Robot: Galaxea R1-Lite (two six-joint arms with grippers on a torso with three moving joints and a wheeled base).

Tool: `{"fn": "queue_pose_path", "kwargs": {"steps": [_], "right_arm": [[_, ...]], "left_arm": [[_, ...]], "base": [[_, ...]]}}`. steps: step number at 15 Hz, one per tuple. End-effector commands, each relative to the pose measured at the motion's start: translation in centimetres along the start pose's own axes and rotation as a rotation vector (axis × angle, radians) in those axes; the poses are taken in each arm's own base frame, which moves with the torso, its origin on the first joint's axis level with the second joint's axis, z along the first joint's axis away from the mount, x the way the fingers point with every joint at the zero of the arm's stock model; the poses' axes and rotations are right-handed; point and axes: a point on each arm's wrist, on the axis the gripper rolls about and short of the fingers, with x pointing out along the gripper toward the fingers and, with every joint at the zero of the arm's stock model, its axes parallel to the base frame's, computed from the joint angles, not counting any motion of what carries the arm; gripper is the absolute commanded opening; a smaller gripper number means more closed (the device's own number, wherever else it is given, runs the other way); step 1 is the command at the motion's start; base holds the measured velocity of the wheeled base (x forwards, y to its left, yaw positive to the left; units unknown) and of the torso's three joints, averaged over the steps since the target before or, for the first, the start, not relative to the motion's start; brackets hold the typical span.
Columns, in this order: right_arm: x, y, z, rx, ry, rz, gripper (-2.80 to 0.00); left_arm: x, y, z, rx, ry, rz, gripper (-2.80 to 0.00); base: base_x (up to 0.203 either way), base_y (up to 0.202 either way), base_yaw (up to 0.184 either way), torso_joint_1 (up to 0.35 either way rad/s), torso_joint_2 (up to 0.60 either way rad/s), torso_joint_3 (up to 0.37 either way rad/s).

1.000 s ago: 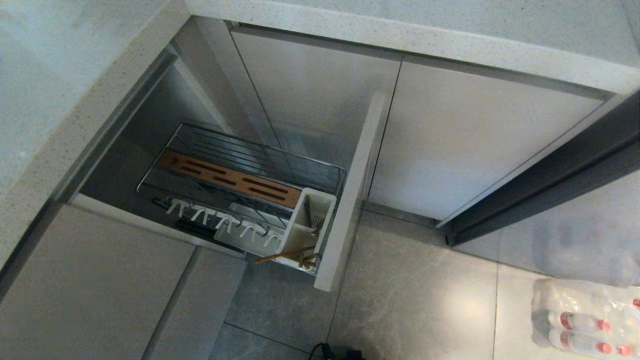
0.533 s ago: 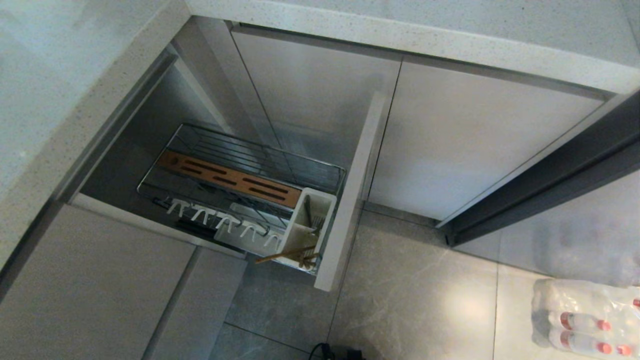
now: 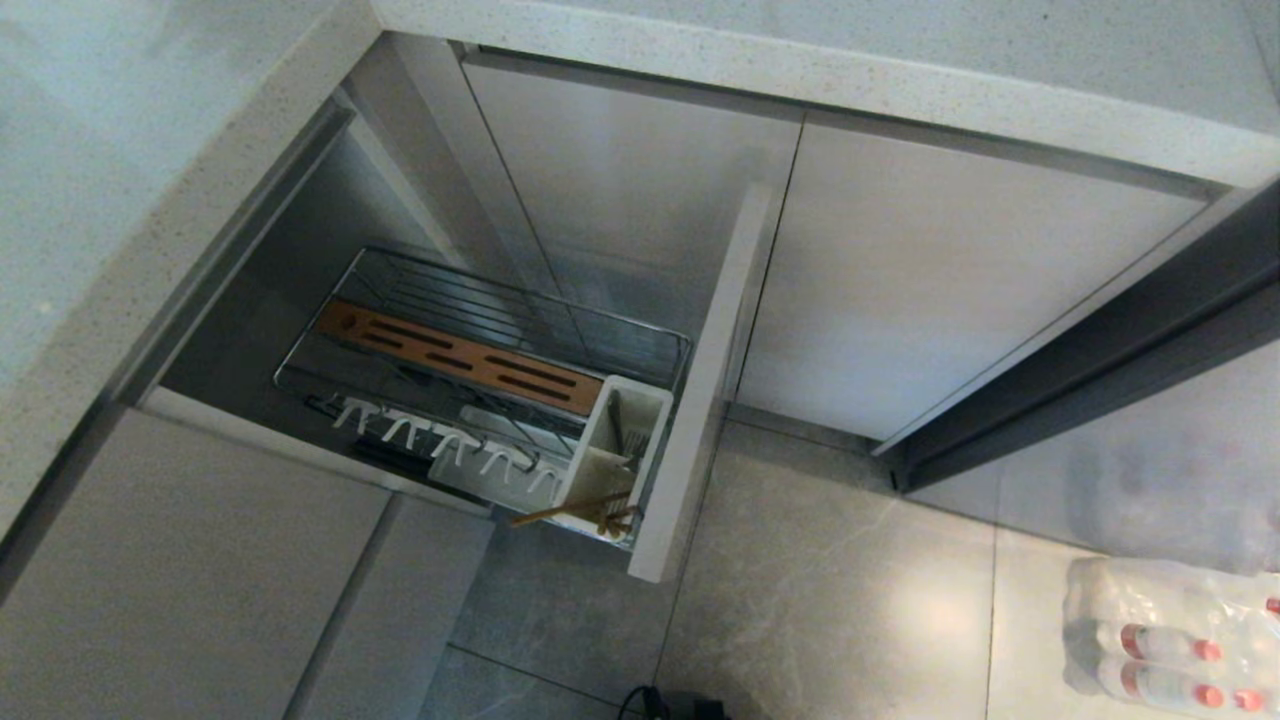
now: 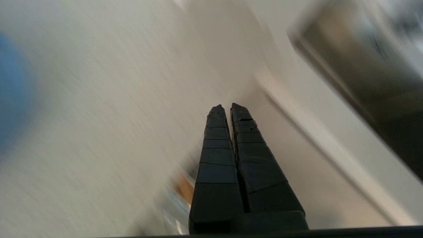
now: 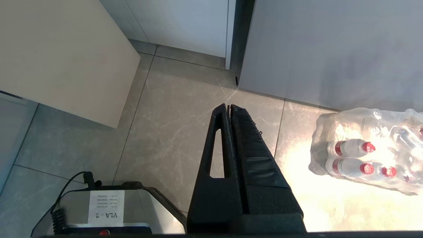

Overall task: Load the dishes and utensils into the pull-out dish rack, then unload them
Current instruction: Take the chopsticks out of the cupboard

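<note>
The pull-out dish rack (image 3: pixel 520 296) stands drawn out from the cabinet, with its wooden strip (image 3: pixel 460 358), bare white prongs (image 3: pixel 440 440) and beige front panel (image 3: pixel 700 400). In its white caddy (image 3: pixel 598 445) lean the chopsticks (image 3: pixel 565 511), sticking out over the rim, and the fork (image 3: pixel 630 442). Neither arm shows in the head view. My left gripper (image 4: pixel 224 106) is shut and empty over a pale blurred surface. A blue blur (image 4: pixel 13 92) at that view's edge may be one of the dishes. My right gripper (image 5: pixel 228 105) hangs shut and empty above the floor.
A stone countertop (image 3: pixel 800 70) runs along the back and left above the cabinets. A shrink-wrapped pack of water bottles (image 3: pixel 1170 640) lies on the tiled floor at the right. The robot's base (image 5: pixel 105 208) shows below the right gripper.
</note>
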Motion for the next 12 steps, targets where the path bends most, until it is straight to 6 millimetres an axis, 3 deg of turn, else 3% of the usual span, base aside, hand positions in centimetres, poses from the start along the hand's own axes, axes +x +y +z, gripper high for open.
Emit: {"fn": "queue_pose_path", "kwargs": {"steps": [1, 4, 12], "right_arm": [[0.0, 0.0, 0.0, 0.000, 0.001, 0.000, -2.80], [0.0, 0.0, 0.0, 0.000, 0.001, 0.000, -2.80], [0.0, 0.0, 0.0, 0.000, 0.001, 0.000, -2.80]], "left_arm": [[-1.1, -0.2, -0.4, -0.006, 0.079, -0.061, -2.80], [-1.1, -0.4, -2.0, 0.013, 0.297, -0.162, -2.80], [3.1, -0.5, -7.0, 0.064, 0.836, -0.187, -2.80]], "base": [[0.000, 0.000, 0.000, 0.000, 0.00, 0.000], [0.000, 0.000, 0.000, 0.000, 0.00, 0.000], [0.000, 0.000, 0.000, 0.000, 0.00, 0.000]]}}
